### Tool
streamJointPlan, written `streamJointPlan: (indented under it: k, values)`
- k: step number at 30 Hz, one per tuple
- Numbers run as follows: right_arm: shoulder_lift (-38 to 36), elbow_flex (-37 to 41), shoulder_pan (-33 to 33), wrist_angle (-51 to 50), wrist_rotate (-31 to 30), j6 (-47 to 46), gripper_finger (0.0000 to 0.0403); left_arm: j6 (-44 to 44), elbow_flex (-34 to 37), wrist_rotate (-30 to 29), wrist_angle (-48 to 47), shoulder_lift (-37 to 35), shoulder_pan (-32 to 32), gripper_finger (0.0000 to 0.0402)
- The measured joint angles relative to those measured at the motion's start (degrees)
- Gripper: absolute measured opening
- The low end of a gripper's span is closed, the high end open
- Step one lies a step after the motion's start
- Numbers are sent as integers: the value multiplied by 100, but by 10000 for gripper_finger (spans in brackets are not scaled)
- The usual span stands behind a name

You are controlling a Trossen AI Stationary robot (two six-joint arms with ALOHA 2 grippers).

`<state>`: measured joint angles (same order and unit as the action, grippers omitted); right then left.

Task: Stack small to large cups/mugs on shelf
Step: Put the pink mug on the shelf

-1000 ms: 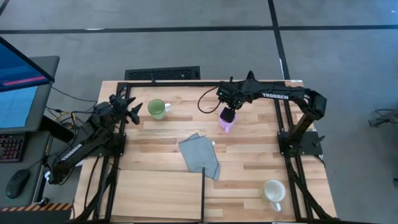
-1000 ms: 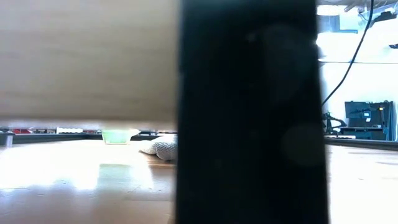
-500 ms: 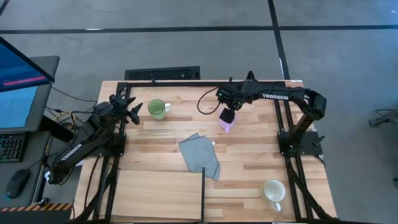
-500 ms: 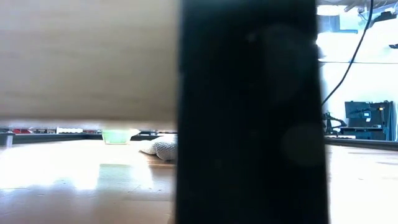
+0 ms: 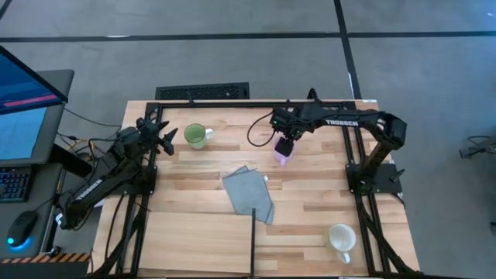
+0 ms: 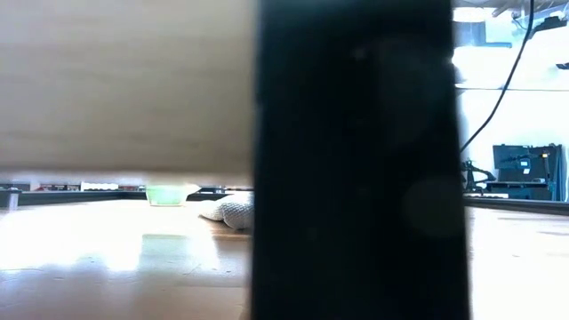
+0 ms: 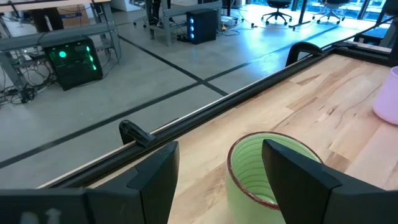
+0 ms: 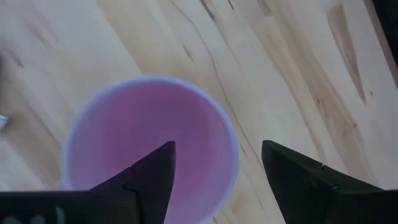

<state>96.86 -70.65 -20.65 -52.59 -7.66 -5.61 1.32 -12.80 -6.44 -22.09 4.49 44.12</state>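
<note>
The purple mug (image 5: pixel 281 156) stands on the surface (image 5: pixel 310 194) near its far edge, and over the last second the right claw (image 5: pixel 285 144) has edged a little closer above its mouth, fingers spread wide with one either side of the rim and nothing gripped yet. The left claw (image 5: pixel 167 139) waits open beside the green mug (image 5: pixel 195 136), while the cream mug (image 5: pixel 340 238) sits well apart at the near right; no mug is on the shelf (image 5: pixel 194 244), so I judge this the first pick just about to close
</note>
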Motion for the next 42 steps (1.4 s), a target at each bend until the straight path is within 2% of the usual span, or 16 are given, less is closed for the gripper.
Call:
streamJointPlan:
  k: [12,18,34,42]
  values:
    - [0,163,-47,224,31,5,248,0,0,0,-2,-1,0,222]
    - [0,163,-49,224,181,7,198,0,0,0,-4,0,0,222]
    - [-3,154,-49,229,212,54,16,0,0,0,-4,0,0,222]
    - [-7,150,-36,237,229,-107,15,0,0,0,-4,0,0,222]
